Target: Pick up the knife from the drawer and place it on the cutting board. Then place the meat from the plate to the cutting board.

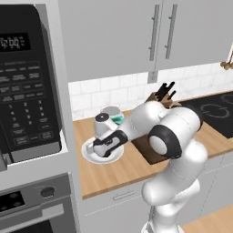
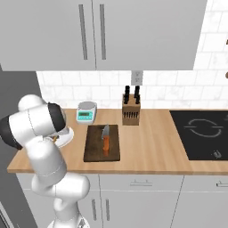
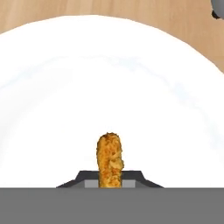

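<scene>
1. One strip of meat (image 3: 109, 159) sits clamped in my claw (image 3: 109, 183), over the plate (image 3: 175, 65).
2. Right of the plate: cutting board (image 2: 94, 151) bearing the knife (image 2: 106, 141); scale (image 2: 86, 112) and knife block (image 2: 130, 111) behind.

The arm hid most of the plate (image 2: 67, 139) in the right view. The meat's (image 3: 109, 159) lower end was lost between the fingers.

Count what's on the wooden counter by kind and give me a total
Cutting board: 1
Knife lying on it: 1
Plate: 1
Meat strip between the gripper fingertips: 1
Knife block: 1
Kitchen scale: 1
Total: 6
</scene>
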Available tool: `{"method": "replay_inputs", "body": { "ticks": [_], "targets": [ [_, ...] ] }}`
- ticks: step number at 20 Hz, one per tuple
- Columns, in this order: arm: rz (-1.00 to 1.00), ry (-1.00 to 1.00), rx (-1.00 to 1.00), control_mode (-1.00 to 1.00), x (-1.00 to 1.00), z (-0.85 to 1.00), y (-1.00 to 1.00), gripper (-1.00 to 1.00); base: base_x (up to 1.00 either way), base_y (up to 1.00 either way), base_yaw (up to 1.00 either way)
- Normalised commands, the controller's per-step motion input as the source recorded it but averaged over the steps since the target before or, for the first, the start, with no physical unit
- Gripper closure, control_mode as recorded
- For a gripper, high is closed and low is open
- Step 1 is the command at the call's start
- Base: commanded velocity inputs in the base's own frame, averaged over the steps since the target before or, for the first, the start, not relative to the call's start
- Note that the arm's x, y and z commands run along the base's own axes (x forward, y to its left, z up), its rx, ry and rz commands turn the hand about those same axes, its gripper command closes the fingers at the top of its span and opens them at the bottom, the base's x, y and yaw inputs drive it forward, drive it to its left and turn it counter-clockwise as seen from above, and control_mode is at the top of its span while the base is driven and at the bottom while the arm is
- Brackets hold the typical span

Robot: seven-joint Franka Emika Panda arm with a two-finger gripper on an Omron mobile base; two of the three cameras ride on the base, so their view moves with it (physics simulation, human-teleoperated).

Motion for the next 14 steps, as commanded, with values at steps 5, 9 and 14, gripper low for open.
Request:
{"method": "replay_inputs", "body": {
  "ticks": [5,9,14],
  "targets": [
    [-0.1,-0.04,0.0,-1.0,-0.04,0.38,-0.51,1.0,0.0,0.0,0.0],
    [-0.09,-0.1,0.01,-1.0,-0.18,0.84,-0.72,1.0,0.0,0.0,0.0],
    [-0.01,-0.07,-0.01,-1.0,-0.35,0.29,-1.0,1.0,0.0,0.0,0.0]
  ]
}}
